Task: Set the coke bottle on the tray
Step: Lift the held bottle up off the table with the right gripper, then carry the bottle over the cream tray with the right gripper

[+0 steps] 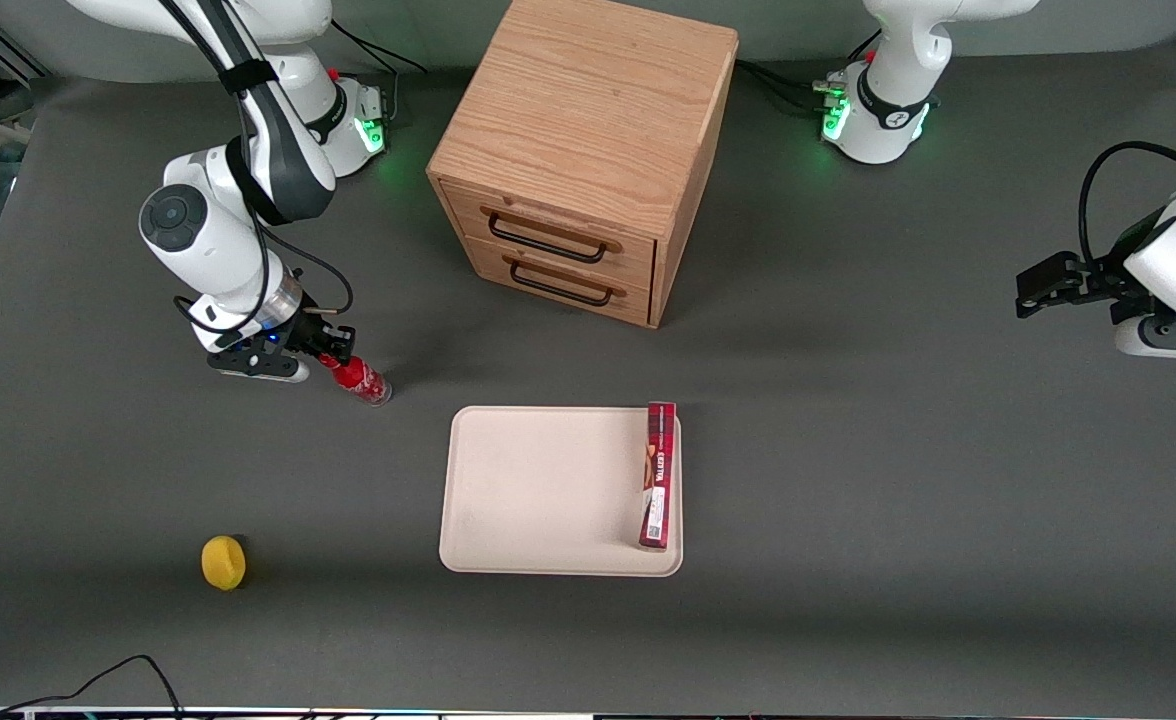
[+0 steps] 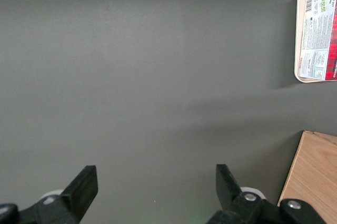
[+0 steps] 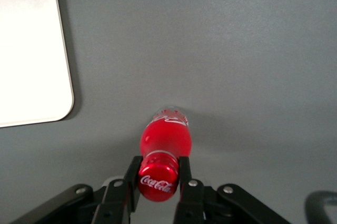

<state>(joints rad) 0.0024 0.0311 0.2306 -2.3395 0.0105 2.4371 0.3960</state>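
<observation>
On my front camera I see first the lemon (image 1: pixel 223 562), alone on the grey worktop (image 1: pixel 848 450), nearer to the camera than the fingers and well apart from them. Next comes the gripper (image 1: pixel 333 360) of the working arm, low over the worktop. Its fingers (image 3: pixel 185 170) are narrow and they hold the coke bottle (image 1: pixel 361 380) at the red cap. My wrist camera shows this clearly: one finger presses on each side of the cap, and the red body with the clear base points away from the fingers. The bottle is upright; I cannot tell if its base touches the worktop.

The tray (image 1: pixel 538 490) lies flat on the worktop, near the fingers but apart from them, a little nearer to the camera and toward the parked arm's end. The bottle is not on it. In the wrist camera one rounded corner of the tray (image 3: pixel 31 50) is visible beside the bottle (image 3: pixel 165 137), with bare worktop between them. The wooden drawer cabinet (image 1: pixel 588 160) stands farther from the camera than the tray, with two black handles on its front. A long red box (image 1: pixel 658 475) lies in the tray, along the rim that is farthest from the fingers.
</observation>
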